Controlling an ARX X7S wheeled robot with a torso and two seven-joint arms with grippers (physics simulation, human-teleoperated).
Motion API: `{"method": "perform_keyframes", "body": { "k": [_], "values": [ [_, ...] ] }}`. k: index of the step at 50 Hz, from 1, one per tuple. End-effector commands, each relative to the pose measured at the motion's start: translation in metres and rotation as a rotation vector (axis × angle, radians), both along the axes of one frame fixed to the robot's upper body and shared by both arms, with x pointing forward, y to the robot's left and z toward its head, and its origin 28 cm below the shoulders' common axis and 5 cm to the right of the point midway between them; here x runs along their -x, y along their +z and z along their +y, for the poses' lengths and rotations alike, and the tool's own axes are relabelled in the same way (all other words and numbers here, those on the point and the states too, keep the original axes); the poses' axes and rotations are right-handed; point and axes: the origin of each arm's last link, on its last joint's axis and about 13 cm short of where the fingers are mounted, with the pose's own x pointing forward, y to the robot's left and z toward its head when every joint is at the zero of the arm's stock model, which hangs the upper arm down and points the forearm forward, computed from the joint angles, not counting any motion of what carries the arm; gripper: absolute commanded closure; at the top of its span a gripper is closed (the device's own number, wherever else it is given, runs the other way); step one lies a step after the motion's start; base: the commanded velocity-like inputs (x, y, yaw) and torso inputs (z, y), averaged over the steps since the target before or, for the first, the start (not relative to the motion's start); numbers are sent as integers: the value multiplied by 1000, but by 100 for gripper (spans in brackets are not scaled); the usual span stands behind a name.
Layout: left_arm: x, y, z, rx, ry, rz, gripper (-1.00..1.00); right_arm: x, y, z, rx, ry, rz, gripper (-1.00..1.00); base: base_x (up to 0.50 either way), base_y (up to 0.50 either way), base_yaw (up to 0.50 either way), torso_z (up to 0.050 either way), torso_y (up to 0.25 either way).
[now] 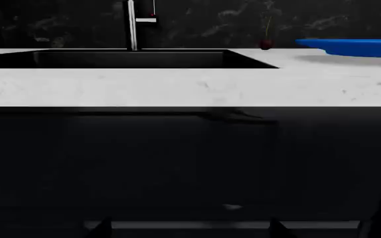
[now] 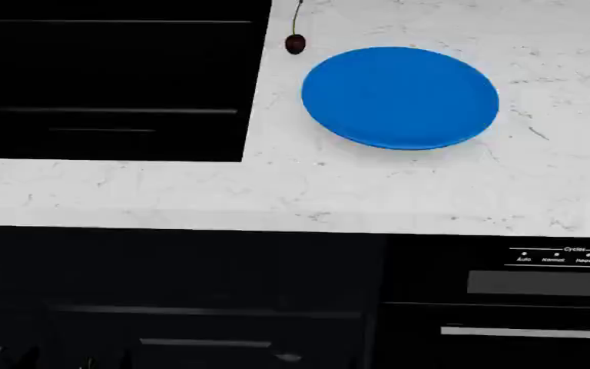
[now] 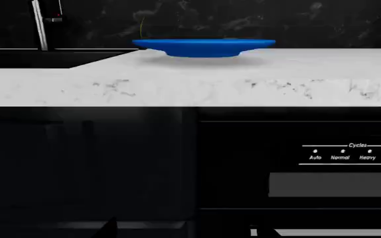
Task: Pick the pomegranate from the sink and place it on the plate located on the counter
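Observation:
The pomegranate does not show in any view. The sink (image 2: 111,84) is a black basin at the head view's upper left, and its inside is too dark to read. Right of it, the blue plate (image 2: 399,98) lies bare on the white counter (image 2: 274,192). Both arms hang low in front of the cabinet, below the counter edge. Only the dark fingertips of my left gripper (image 1: 189,229) show, wide apart and open with nothing between them. My right gripper (image 3: 190,229) is open as well, facing the cabinet front under the plate (image 3: 204,47).
A small dark cherry (image 2: 295,44) with a thin stem sits on the counter between sink and plate. A chrome tap (image 1: 133,25) stands behind the sink. A dishwasher panel (image 2: 567,257) fills the cabinet front at the right, below the counter's front edge (image 2: 274,227).

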Motion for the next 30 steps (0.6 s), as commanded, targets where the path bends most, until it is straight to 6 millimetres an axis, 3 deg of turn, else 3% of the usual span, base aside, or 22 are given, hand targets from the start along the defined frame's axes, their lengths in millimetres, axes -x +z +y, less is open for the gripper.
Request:
{"method": "perform_keyframes", "body": {
  "k": [1, 2, 3, 4, 5, 7, 10, 18, 30],
  "values": [
    [0, 0, 0, 0, 0, 0, -100, 0, 0, 0, 0, 0, 0, -100, 0, 0, 0, 0, 0],
    [0, 1, 0, 0, -10, -5, -100, 2, 5, 1, -85, 157, 20, -100, 0, 0, 0, 0, 0],
    [0, 1, 0, 6, -17, -7, -100, 1, 9, 1, -80, 177, 48, -100, 0, 0, 0, 0, 0],
    [0, 1, 0, 31, -36, 4, -100, 0, 16, -3, -97, 182, -86, -100, 0, 0, 0, 0, 0],
    [1, 2, 0, 27, -32, 2, -100, 0, 18, -4, -107, 163, -116, -100, 0, 0, 0, 0, 0],
    [2, 5, 0, 18, -21, -6, -100, 1, 24, -5, -145, 184, -5, -100, 0, 0, 0, 0, 0],
    [2, 22, -1, -4, -35, -29, -100, 1, 43, -5, -97, 246, -86, -100, 0, 0, 0, 0, 0],
    [3, 60, -2, -59, -56, -93, -100, 1, 91, -7, -59, 271, -134, -100, 0, 0, 0, 0, 0],
    [-12, 114, 0, -108, -90, -172, -100, -7, 143, -13, -25, 262, -173, -100, 0, 0, 0, 0, 0]
  ]
}}
